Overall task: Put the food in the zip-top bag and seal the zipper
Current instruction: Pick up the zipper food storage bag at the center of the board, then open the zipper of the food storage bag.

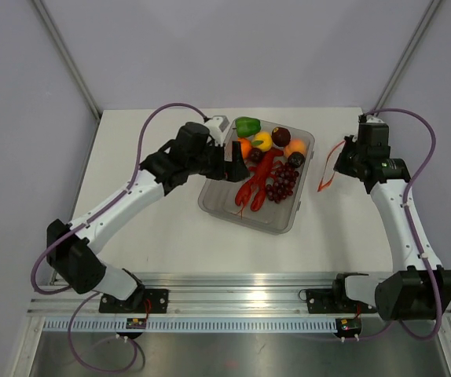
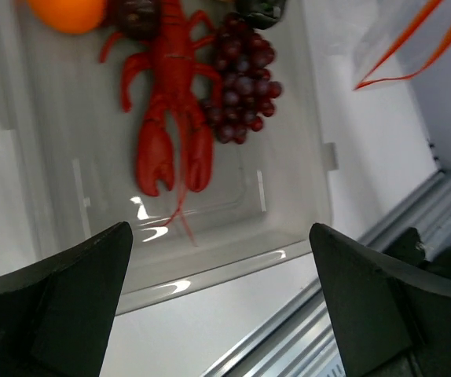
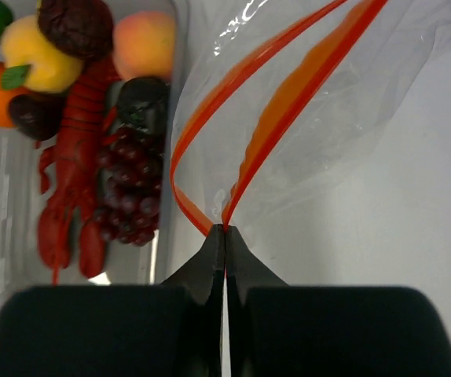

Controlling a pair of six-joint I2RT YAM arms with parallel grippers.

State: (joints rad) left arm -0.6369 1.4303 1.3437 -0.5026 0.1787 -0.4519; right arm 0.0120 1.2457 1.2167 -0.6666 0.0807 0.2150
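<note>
Right pincer [image 3: 224, 230] tight on zipper [image 3: 291, 96]

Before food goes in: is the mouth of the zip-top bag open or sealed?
Open. In the right wrist view the zipper parts into two red-orange strips above the right gripper, whose jaws pinch the zip-top bag.
</note>
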